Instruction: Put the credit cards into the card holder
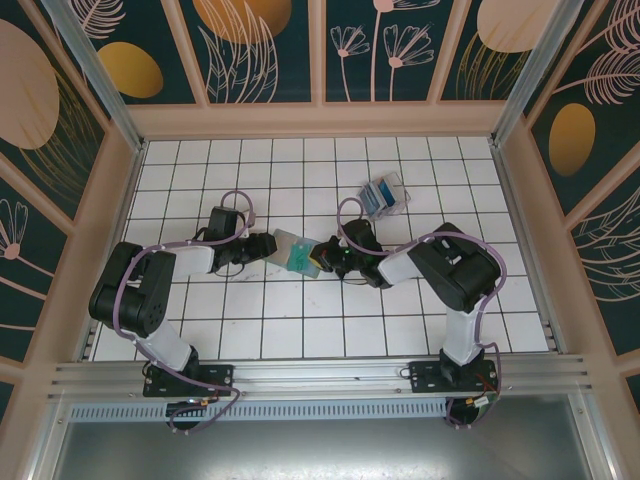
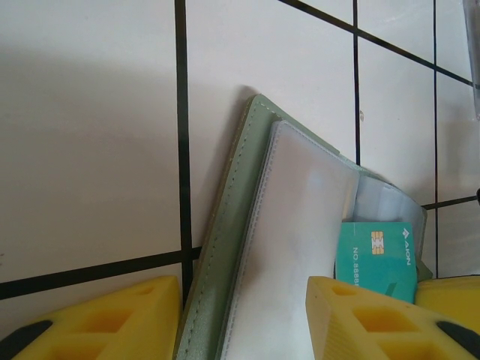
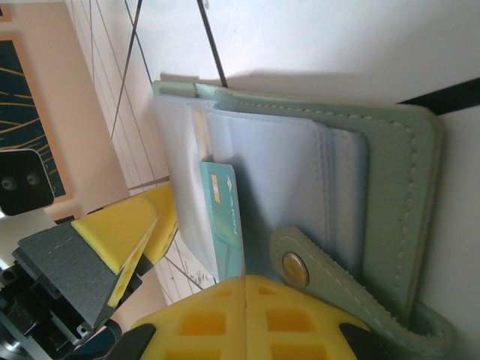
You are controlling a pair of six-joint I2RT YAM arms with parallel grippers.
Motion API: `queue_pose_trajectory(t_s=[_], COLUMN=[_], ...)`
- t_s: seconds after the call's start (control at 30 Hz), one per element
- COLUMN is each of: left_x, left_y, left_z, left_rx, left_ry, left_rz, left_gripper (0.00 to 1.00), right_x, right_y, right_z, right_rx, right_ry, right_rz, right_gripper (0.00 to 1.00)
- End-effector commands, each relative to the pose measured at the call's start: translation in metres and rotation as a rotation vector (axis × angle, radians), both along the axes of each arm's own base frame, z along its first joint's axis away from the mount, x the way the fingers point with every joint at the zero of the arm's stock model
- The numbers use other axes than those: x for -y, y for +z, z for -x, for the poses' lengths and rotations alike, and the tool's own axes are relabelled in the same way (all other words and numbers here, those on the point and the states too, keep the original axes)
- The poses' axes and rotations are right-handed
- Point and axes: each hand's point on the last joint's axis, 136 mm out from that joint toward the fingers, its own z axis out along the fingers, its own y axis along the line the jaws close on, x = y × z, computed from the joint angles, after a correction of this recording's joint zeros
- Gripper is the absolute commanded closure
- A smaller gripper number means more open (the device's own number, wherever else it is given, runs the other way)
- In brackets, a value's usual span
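Note:
The sage-green card holder (image 1: 290,243) (image 2: 240,225) (image 3: 390,172) lies open mid-table between both grippers. My left gripper (image 1: 265,247) (image 2: 244,322) is open, astride the holder's left cover, with one finger beside the green edge and the other over the clear inner leaf. My right gripper (image 1: 322,258) (image 3: 246,289) is shut on a teal credit card (image 2: 375,259) (image 3: 225,225). The card's far end is over a pale bluish pocket. More credit cards (image 1: 385,195) are in a clear box on the tiles further back and to the right.
The holder's snap tab (image 3: 296,270) lies flat close to my right fingers. A left finger (image 3: 116,229) shows in the right wrist view, beside the clear leaf. Wooden walls (image 1: 110,200) enclose the white tiled floor.

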Motion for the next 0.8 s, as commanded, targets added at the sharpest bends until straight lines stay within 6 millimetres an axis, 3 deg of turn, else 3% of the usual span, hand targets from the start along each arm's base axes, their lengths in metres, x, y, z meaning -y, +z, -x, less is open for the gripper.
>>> queue_pose_trajectory(t_s=[0.0, 0.23, 0.4, 0.77], left_x=[0.000, 0.001, 0.001, 0.001], left_y=[-0.015, -0.015, -0.015, -0.015], left_z=[0.016, 0.016, 0.018, 0.019], left_rx=[-0.067, -0.067, -0.071, -0.073], left_ry=[-0.011, -0.012, -0.016, -0.019], left_rz=[0.000, 0.003, 0.003, 0.008], left_gripper=[0.51, 0.51, 0.51, 0.51], right_x=[0.002, -0.003, -0.008, -0.003], right_y=[-0.001, -0.007, 0.004, 0.001], right_z=[-0.006, -0.015, -0.025, -0.033], right_rx=[0.010, 0.018, 0.052, 0.100], right_ry=[-0.027, -0.042, -0.073, -0.116], right_rz=[0.028, 0.028, 0.005, 0.046], right_gripper=[1.00, 1.00, 1.00, 1.00])
